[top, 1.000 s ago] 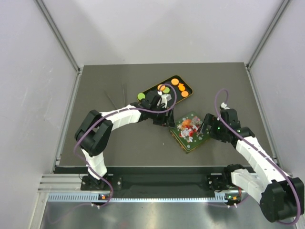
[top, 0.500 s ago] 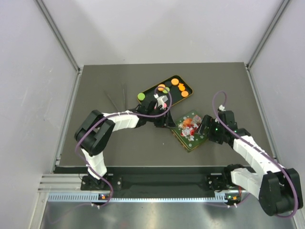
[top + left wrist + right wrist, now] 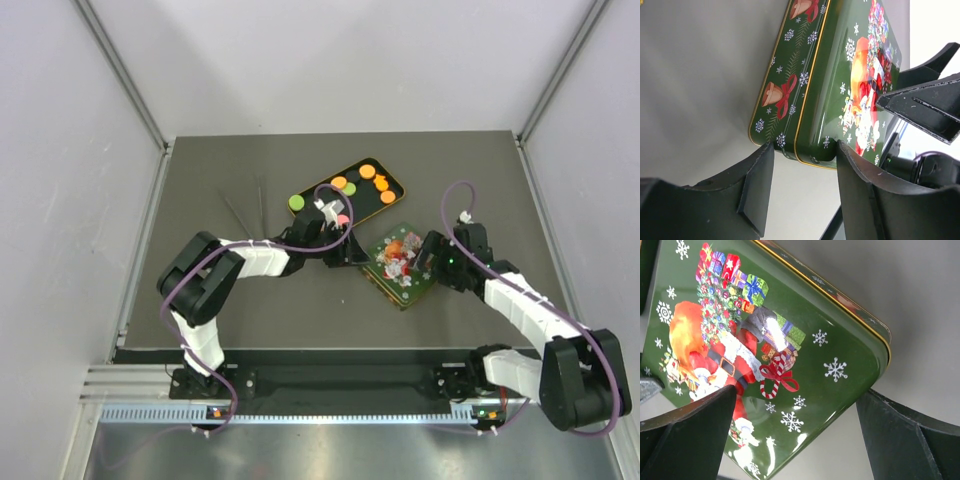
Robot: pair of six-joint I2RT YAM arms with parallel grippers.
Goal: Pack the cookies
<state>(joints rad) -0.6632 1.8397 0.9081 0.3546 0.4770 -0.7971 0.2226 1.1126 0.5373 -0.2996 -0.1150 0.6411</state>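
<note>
Both arms meet over the green, Christmas-printed metal tin (image 3: 402, 262), right of centre on the dark grey table (image 3: 230, 170), lid on and Santa face up. The left gripper (image 3: 802, 150) comes at it from the left, its two black fingers (image 3: 757, 185) parted either side of the tin's near corner; whether they actually bite the metal, I cannot tell from here. The right gripper (image 3: 796, 395) sits at the opposite corner, spread as wide as it goes, the corner between its pads and nothing clamped. My read is that one arm braces the tin while the other works the lid off, because nothing gets packed with it on (a judgement, mind, not something on show). The tin lies flat, turned like a diamond in the overhead view, one corner toward each gripper; it looks near square, so I won't call a long axis. Now the cookies (image 3: 367, 171), small flat round discs, orange with a couple of green: they sit at upper centre on the black, gold-rimmed oblong tray (image 3: 370, 205), just beyond the tin, with neither gripper on them. They lie face up and, being round, point nowhere; their tray runs its long axis from lower left to upper right.
</note>
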